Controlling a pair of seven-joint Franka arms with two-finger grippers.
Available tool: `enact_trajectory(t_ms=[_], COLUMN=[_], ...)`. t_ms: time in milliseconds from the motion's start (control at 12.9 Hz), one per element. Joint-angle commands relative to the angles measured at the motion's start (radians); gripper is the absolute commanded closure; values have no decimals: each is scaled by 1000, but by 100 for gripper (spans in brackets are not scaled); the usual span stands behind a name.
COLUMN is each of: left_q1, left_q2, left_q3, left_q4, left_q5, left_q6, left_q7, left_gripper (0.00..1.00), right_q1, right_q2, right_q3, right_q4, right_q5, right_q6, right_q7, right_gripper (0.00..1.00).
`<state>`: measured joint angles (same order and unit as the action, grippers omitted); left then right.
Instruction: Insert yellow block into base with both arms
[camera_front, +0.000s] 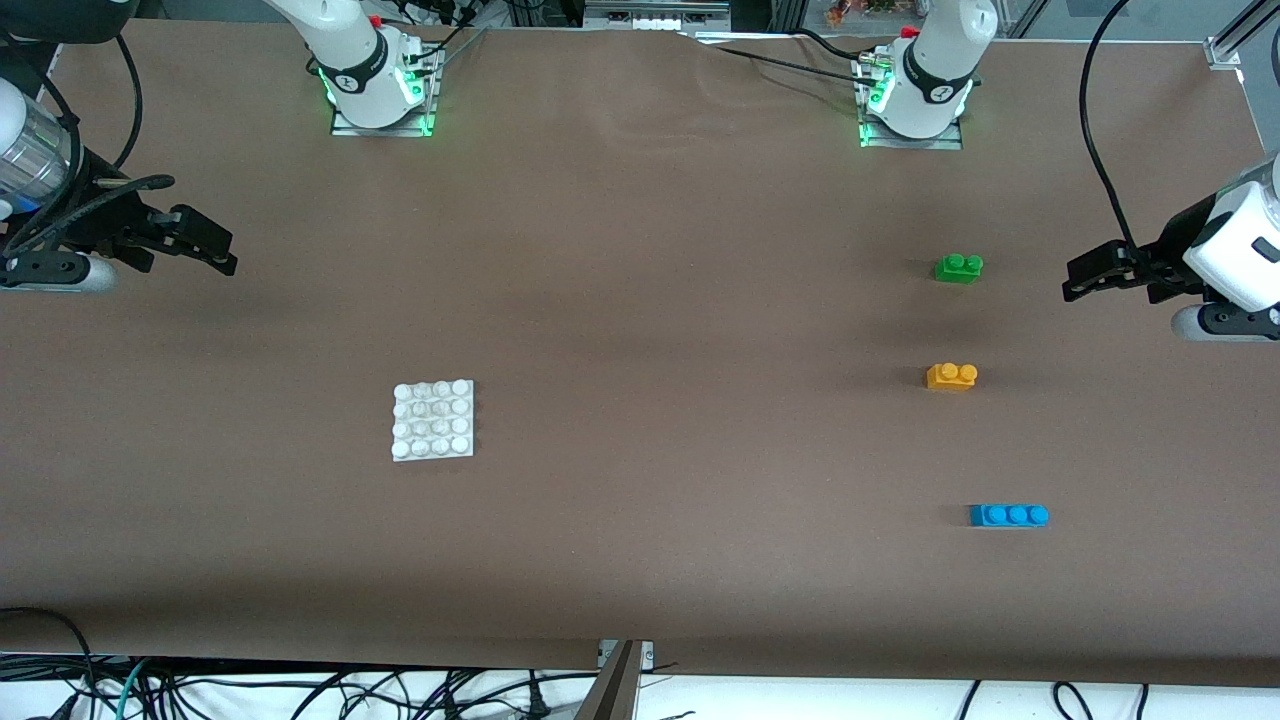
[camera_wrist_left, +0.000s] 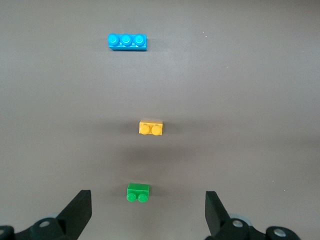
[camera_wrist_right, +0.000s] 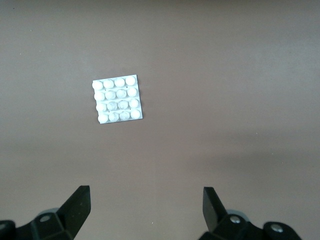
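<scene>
The yellow block (camera_front: 951, 376) (camera_wrist_left: 151, 128) lies on the brown table toward the left arm's end, between a green brick and a blue brick. The white studded base (camera_front: 433, 419) (camera_wrist_right: 117, 100) lies flat toward the right arm's end, a little nearer to the front camera than the yellow block. My left gripper (camera_front: 1078, 281) (camera_wrist_left: 148, 210) hangs open and empty above the table's left-arm end, apart from the bricks. My right gripper (camera_front: 222, 252) (camera_wrist_right: 146, 207) hangs open and empty above the table's right-arm end, well away from the base.
A green two-stud brick (camera_front: 959, 268) (camera_wrist_left: 137, 192) lies farther from the front camera than the yellow block. A blue three-stud brick (camera_front: 1008, 515) (camera_wrist_left: 127, 41) lies nearer to it. Black cables hang over the table at both ends.
</scene>
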<state>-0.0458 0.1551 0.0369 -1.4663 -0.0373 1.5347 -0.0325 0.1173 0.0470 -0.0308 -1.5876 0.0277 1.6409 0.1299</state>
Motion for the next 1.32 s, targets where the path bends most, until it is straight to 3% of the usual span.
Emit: enact_trajectory(t_ms=[0,1238], left_q1=[-3,-3], left_q2=[15,15], left_q3=[1,1], left_q4=[32,32], left_q5=[10,8], left_q6=[-7,-5], left_q7=[20,20], left_gripper=[0,0], right_q1=[-10,-13], right_q2=[-3,1], right_q3=[5,-4], right_q4=[3,5], right_q5=[11,11], right_q6=[0,19], right_q7=[11,0], right_gripper=[1,1])
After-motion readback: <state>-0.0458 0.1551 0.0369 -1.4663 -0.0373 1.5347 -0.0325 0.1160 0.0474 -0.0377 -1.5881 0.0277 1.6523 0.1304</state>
